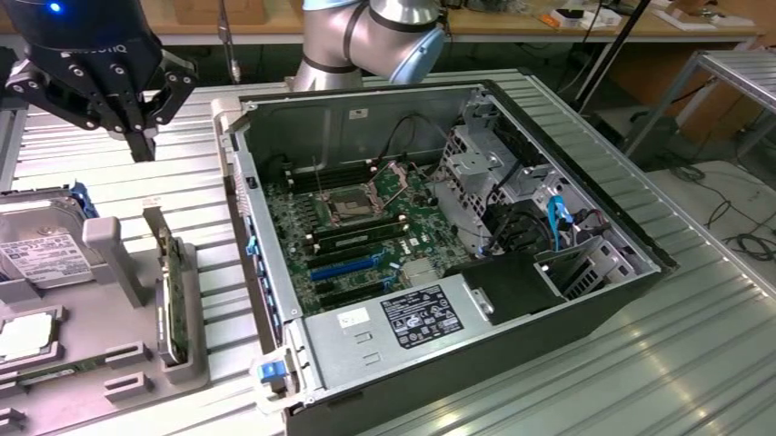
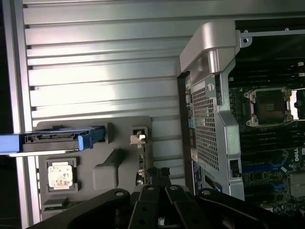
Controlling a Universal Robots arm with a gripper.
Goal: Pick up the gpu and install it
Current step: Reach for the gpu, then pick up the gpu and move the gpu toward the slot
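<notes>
Exterior view: the robot arm's gripper (image 1: 141, 136) is seen clenched on nothing, its black fingers drawn together to a point above the slatted metal table (image 1: 679, 363) at the exterior view's left. The gpu (image 1: 173, 300) is stood upright on its long edge in a slot of a grey holder tray (image 1: 115, 272), well apart from the gripper and untouched. A hard drive (image 1: 36, 250) with a white label is lodged in the same tray, and a processor chip (image 1: 22, 338) is laid flat near it. Just beside the tray, toward the exterior view's right, an open computer case (image 1: 546, 327) is laid on its side, its motherboard (image 1: 363, 245) exposed.

In the wrist view, the gpu (image 2: 140, 160) is shown edge-on in the holder tray (image 2: 102, 167), with the gripper (image 2: 157, 177) seen close alongside it and the hard drive (image 2: 57, 139), the processor chip (image 2: 59, 174) and the motherboard (image 2: 267, 157) also caught.
</notes>
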